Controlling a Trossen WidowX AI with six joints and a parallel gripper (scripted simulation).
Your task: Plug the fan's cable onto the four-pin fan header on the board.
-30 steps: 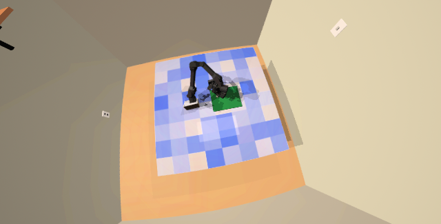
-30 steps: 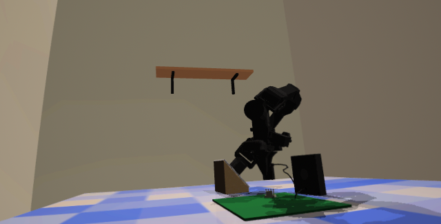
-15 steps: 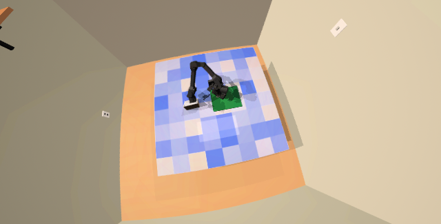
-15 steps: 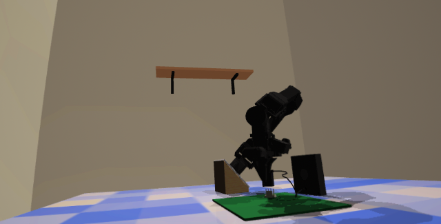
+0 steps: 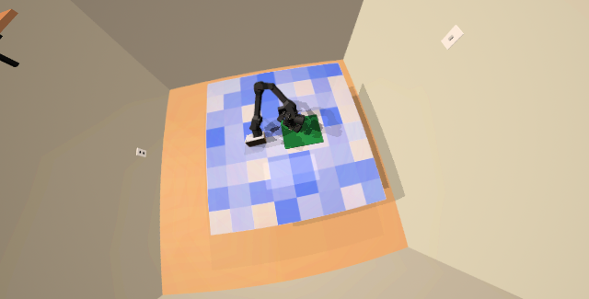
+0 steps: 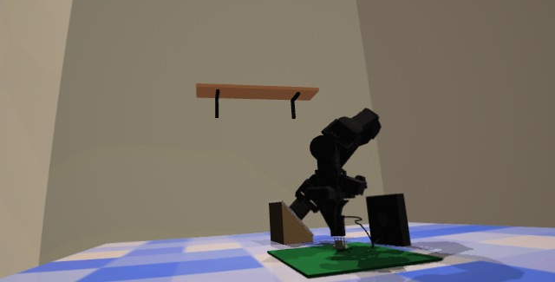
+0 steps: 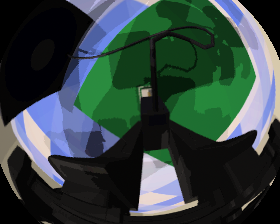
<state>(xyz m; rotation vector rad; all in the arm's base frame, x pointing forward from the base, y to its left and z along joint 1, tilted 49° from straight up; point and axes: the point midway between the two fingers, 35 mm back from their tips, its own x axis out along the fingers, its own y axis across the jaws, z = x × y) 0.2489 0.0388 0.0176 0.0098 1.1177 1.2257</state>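
Note:
My gripper [image 6: 337, 232] [image 7: 152, 124] is shut on the fan's black plug [image 7: 155, 119]. It points down over the green board [image 5: 304, 141] [image 6: 310, 266] [image 7: 226, 105]. The pale four-pin header [image 6: 340, 244] [image 7: 146, 91] stands on the board. In the exterior view the fingertips are just above its pins. In the wrist view the plug partly covers the header, which shows just beyond and slightly left of it. Whether the plug touches the pins is hidden. The thin black cable [image 6: 359, 219] [image 7: 153, 65] rises from the plug and loops to the fan.
The black fan [image 6: 388, 219] [image 7: 27, 57] stands upright beside the board, right of the gripper in the exterior view. The wedge-shaped arm base [image 5: 256, 140] [image 6: 296, 231] is on the other side. A wall shelf [image 6: 256, 91] hangs behind, high up.

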